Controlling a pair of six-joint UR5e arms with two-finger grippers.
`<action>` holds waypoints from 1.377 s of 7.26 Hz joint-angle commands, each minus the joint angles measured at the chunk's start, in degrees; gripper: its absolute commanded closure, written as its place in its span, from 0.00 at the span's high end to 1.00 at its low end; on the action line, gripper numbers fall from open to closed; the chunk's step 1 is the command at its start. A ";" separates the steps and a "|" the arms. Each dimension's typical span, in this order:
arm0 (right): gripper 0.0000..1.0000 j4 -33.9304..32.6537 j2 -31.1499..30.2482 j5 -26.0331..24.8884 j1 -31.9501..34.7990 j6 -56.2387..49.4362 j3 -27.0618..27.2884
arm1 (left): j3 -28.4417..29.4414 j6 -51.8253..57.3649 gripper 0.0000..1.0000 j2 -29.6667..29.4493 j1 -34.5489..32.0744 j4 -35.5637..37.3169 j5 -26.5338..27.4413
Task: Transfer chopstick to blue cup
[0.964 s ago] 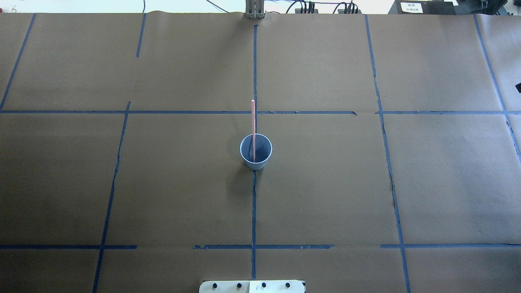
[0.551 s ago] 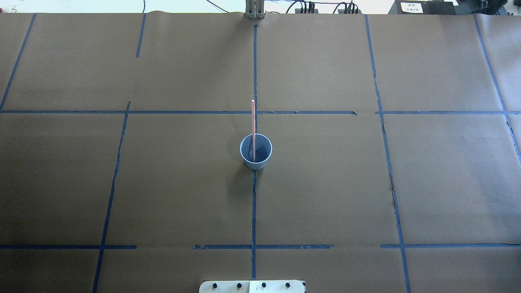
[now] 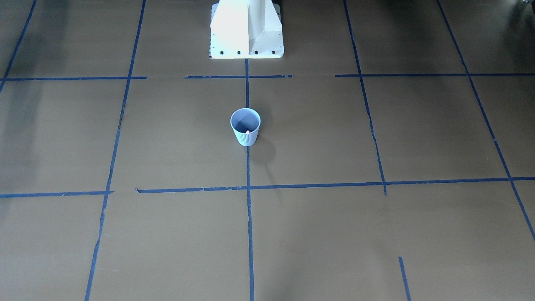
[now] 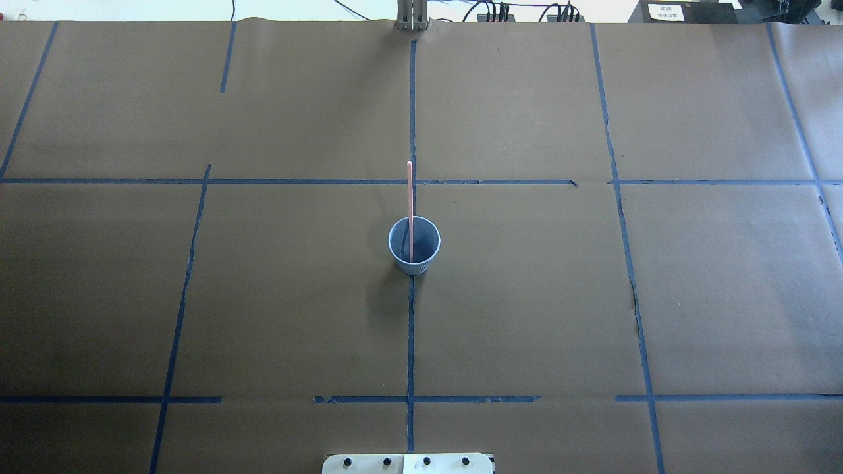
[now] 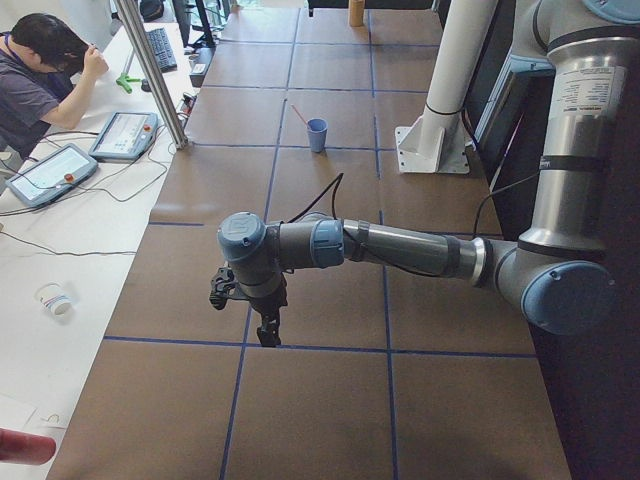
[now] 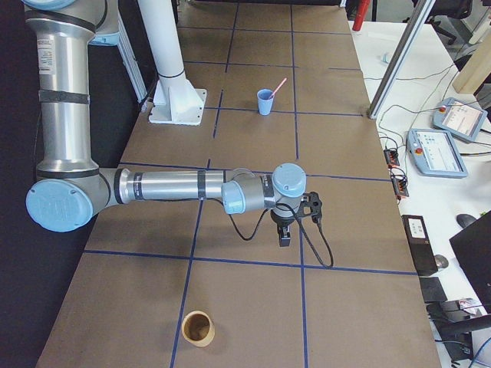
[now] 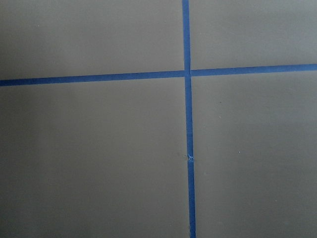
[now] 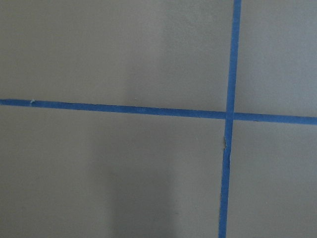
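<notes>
The blue cup (image 4: 415, 265) stands upright at the middle of the table on a blue tape line. The pinkish-red chopstick (image 4: 409, 194) stands in it, leaning on the far rim. Both also show in the front view as cup (image 3: 245, 137) and stick tip (image 3: 247, 132), and in the side views as cup (image 5: 317, 135) and stick. My left gripper (image 5: 268, 335) hangs low over the table far from the cup. My right gripper (image 6: 285, 239) does the same at the other end. I cannot tell whether either is open or shut.
The white robot pedestal (image 3: 246, 29) stands behind the cup. A brown paper cup (image 6: 198, 328) sits near the table's right end. A metal post (image 5: 150, 70) and an operator (image 5: 40, 70) with teach pendants are at the far side desk.
</notes>
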 commanded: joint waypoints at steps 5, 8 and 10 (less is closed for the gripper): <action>1.00 -0.44 -0.79 0.90 3.58 0.80 -0.49 | 8.10 0.07 1.00 0.87 -0.62 -9.78 -4.48; 1.00 -0.35 -1.15 0.37 3.58 -0.43 -0.58 | 10.68 -0.28 1.00 0.60 -0.53 -13.88 -4.84; 1.00 -0.35 -1.15 -0.33 3.58 -0.43 -0.58 | 10.51 -0.28 1.00 0.69 -0.53 -13.89 -4.84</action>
